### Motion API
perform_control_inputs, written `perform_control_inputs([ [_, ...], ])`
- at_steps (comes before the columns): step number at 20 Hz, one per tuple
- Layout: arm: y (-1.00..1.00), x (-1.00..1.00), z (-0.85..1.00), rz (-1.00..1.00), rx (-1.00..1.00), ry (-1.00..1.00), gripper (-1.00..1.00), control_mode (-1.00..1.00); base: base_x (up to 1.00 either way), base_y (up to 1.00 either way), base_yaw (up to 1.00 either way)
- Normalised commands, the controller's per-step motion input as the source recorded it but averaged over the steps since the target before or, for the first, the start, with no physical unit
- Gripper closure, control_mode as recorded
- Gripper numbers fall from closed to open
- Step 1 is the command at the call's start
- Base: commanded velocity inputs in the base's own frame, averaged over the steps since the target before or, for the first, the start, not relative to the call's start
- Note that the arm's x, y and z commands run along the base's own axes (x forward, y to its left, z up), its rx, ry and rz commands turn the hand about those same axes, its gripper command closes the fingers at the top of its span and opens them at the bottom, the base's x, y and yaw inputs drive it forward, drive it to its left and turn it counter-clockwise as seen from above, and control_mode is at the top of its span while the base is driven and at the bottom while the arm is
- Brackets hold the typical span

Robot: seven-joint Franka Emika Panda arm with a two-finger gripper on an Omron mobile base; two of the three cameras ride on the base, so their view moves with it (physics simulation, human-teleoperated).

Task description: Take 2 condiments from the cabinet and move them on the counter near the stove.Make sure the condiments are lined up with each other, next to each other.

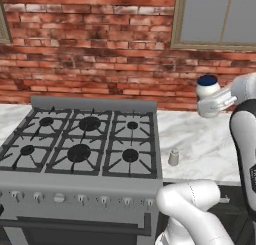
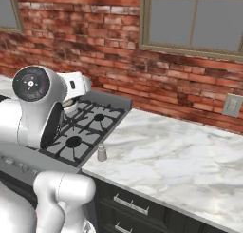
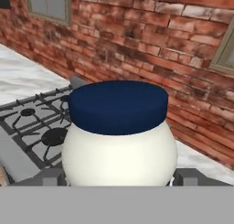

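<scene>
**A:** What is the gripper (image 1: 207, 100) doing over the counter (image 1: 210, 139)?

**B:** It is holding the jar (image 1: 207, 86) in the air, right of the stove (image 1: 80, 144) and in front of the brick wall (image 1: 100, 44). In the hand view the jar (image 3: 119, 136) is sitting between the two finger tips (image 3: 51, 177), which are pressing in at either side of its white belly, so the jaws are standing about a jar's width apart and closed against it. The dark blue lid (image 3: 118, 105) is facing up.

**A:** And the shaker?

**B:** The shaker (image 1: 173, 157) is standing upright on the marble, just beside the stove's right edge and near the counter's front. From the right base view it (image 2: 101, 153) is sitting at the corner of the range, apart from the arm.

**A:** Is the jar touching anything else?

**B:** It is hanging clear of the counter, above and behind the shaker.
</scene>
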Motion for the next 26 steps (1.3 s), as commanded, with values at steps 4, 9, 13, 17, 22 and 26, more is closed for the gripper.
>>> perform_control_inputs([
  [4,-0.71,0.0,-0.32,0.2,-0.07,-0.01,1.0,-1.0,0.0,0.0,0.0],
  [9,-0.48,0.0,-0.29,0.3,-0.01,0.0,1.0,-1.0,0.0,0.0,0.0],
  [13,-0.06,0.0,-0.4,0.3,0.02,-0.01,1.0,-1.0,0.0,0.0,0.0],
  [17,0.0,0.04,-0.5,0.21,0.09,-0.05,1.0,-1.0,0.0,0.0,0.0],
  [22,-0.01,0.03,-0.41,0.12,0.1,-0.02,1.0,-1.0,0.0,0.0,0.0],
  [26,0.0,0.11,-0.43,0.02,0.04,0.0,1.0,-1.0,0.0,0.0,0.0],
])
